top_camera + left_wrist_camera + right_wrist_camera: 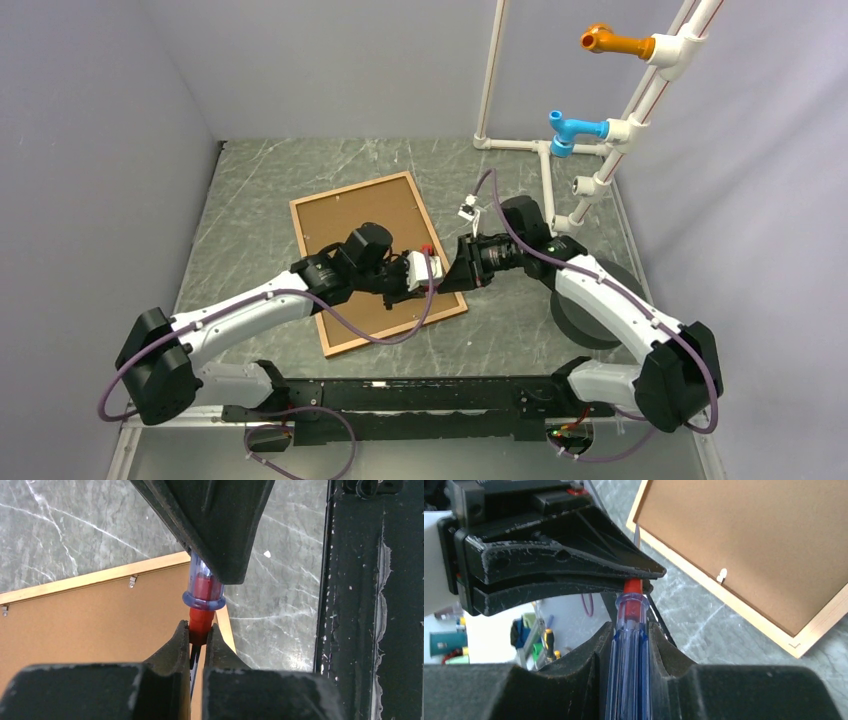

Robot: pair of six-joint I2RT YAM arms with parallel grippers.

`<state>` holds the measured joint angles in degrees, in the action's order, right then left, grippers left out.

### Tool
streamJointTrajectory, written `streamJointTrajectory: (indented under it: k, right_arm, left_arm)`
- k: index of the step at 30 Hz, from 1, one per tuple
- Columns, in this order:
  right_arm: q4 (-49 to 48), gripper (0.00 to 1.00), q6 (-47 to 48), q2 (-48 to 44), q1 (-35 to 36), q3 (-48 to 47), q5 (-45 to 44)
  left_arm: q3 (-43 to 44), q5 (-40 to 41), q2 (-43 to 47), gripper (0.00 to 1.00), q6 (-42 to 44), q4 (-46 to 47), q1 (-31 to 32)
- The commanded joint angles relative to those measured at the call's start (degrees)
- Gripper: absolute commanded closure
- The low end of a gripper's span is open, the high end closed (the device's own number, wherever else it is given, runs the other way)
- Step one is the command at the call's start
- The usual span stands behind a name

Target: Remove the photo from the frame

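We are clamping the blue handle of a screwdriver (626,645) in our right fingers (586,655) and pinching its red neck in our left fingers (172,652), over the 3 o'clock edge of the frame (350,188).

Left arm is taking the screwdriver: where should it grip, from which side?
Grip the screwdriver's red neck just past the handle's collar, coming from the tip end, facing the right gripper. That gripper covers the fluted handle, leaving the slim neck bare. The left gripper is shut there now.

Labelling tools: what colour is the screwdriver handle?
Translucent blue over red; the screwdriver handle shows best in right wrist view.
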<state>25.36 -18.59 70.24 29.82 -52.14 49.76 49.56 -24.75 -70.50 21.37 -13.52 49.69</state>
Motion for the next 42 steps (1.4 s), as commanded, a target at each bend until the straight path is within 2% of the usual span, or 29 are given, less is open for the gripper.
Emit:
streamJointTrajectory:
  k: [1, 3, 4, 7, 9, 15, 19, 25, 27, 29, 31, 33, 34, 36, 37, 39, 42]
  right_arm:
    - [-16.6, 0.92, -12.6, -5.4, 0.2, 3.9, 0.6]
    - [-31.1, 0.51, -21.0, -9.2, 0.7, 8.7, -6.1]
    - [-35.2, 0.41, -23.5, -11.2, 1.1, 11.2, -10.5]
    - [-39.9, 0.23, -24.6, -15.9, 5.1, 15.0, -23.1]
    - [-43.7, 0.21, -24.8, -16.4, 7.4, 16.4, -26.3]
    - [-52.2, 0.28, -27.0, -15.2, 10.7, 20.4, -31.0]
    - [-58.4, 0.43, -29.0, -15.1, 11.7, 23.8, -32.5]
    - [-58.7, 0.47, -28.2, -13.1, 12.6, 22.8, -33.7]
    - [-58.6, 0.54, -27.9, -12.3, 12.8, 22.1, -33.6]
    - [-57.8, 0.68, -27.2, -11.0, 13.0, 21.2, -33.8]
    - [-55.2, 1.00, -25.5, -10.4, 13.1, 19.5, -35.0]
    - [-47.0, 1.00, -21.2, -10.6, 13.0, 16.0, -40.1]
    - [-42.5, 1.00, -20.0, -10.5, 13.0, 14.1, -43.1]
    - [-30.9, 1.00, -17.0, -9.5, 13.1, 9.4, -52.0]
    - [-25.6, 1.00, -15.2, -8.0, 12.9, 7.0, -55.0]
    - [-17.3, 1.00, -12.6, -4.7, 13.0, 2.3, -60.8]
    - [-14.1, 1.00, -9.4, -1.2, 12.9, 0.5, -65.3]
  left_arm:
    - [5.9, 3.2, -1.2, 1.00, 1.6, -3.0, 0.2]
    - [5.1, 4.1, 0.2, 1.00, 0.1, -1.4, 0.3]
    - [4.4, 4.4, 0.9, 1.00, -0.6, 0.0, 0.3]
    - [3.1, 4.9, 2.9, 1.00, -1.9, 1.8, 0.2]
    - [3.0, 4.3, 3.3, 1.00, -1.9, 1.7, 0.2]
    - [3.1, 3.0, 3.9, 1.00, -3.6, 2.9, -0.5]
    - [2.7, 0.7, 4.9, 1.00, -5.1, 4.3, -1.8]
    - [2.3, -3.1, 5.7, 1.00, -7.2, 6.3, -3.7]
    - [2.5, -3.4, 5.6, 1.00, -7.6, 6.3, -3.9]
    - [2.2, -4.4, 5.7, 1.00, -7.8, 6.9, -4.2]
    - [2.3, -5.4, 5.5, 1.00, -8.0, 6.7, -4.2]
    - [3.5, -5.0, 4.7, 0.98, -8.0, 5.2, -4.2]
    - [4.1, -3.7, 4.4, 0.88, -8.2, 4.4, -4.2]
    - [4.5, 3.3, 4.2, 0.56, -10.4, 4.1, -4.4]
    - [4.5, 6.3, 4.1, 0.46, -11.4, 4.2, -4.9]
    - [5.2, 10.6, 3.5, 0.40, -13.1, 3.6, -6.3]
    - [7.3, 16.3, 1.5, 0.40, -16.6, 0.9, -9.2]
